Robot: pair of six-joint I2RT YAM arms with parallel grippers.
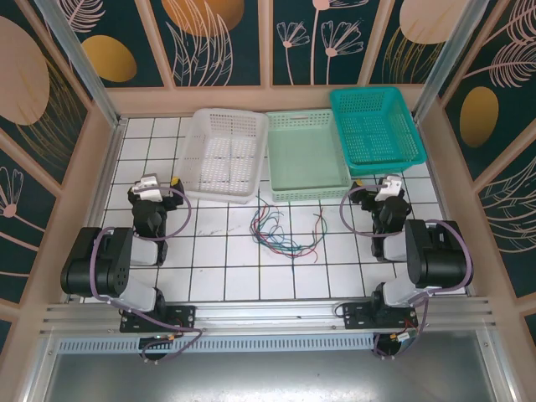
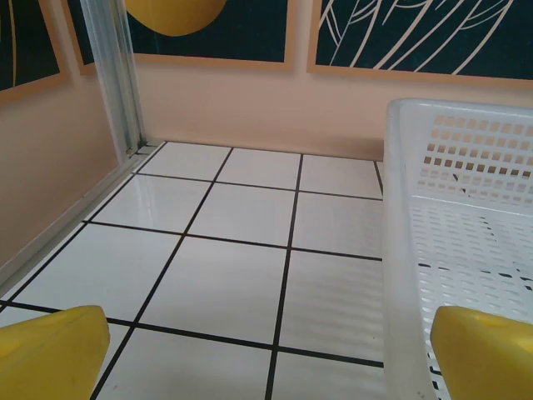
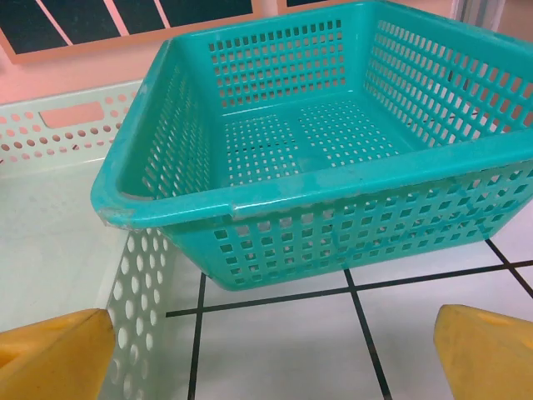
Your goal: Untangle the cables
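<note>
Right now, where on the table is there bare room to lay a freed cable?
Bare tiles: left of the white basket, up to the side wall; and the near strip between the cables and the front rail. Crowded: the back row, green tray and teal basket beside it.

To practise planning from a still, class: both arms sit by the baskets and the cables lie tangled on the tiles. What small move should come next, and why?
Probably bring the right gripper, jaws open and empty, inward toward the cables. They lie tangled and untouched at centre, while its camera faces the teal basket instead.
</note>
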